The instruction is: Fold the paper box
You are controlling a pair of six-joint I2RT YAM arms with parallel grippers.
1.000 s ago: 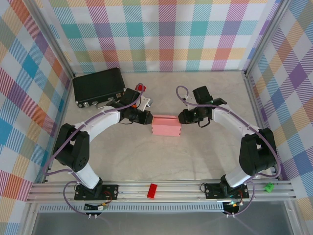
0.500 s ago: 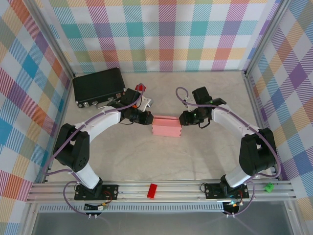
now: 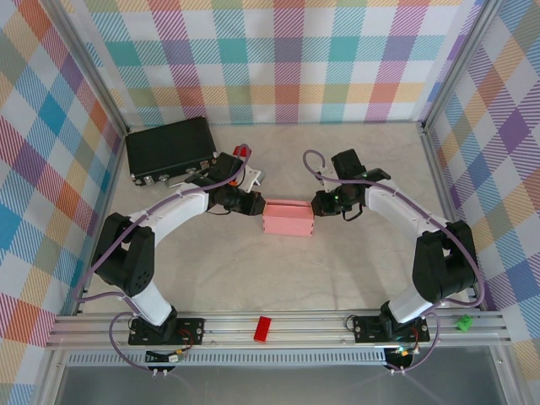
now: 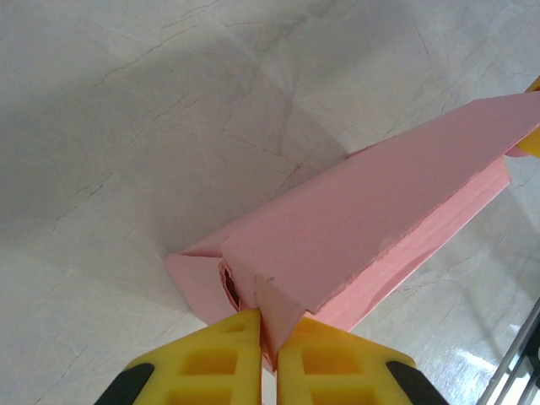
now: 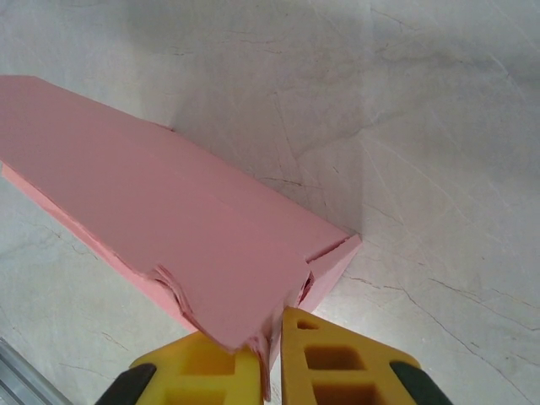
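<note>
Left wrist: left fingers (image 4: 211, 363) pinch paper box (image 4: 380, 219) end | right fingers (image 5: 337, 363) pinch opposite end

The top camera looks down from above and behind; both wrist cameras closely face the paper box (image 3: 287, 218).

No legible text – (labels neither).
</note>
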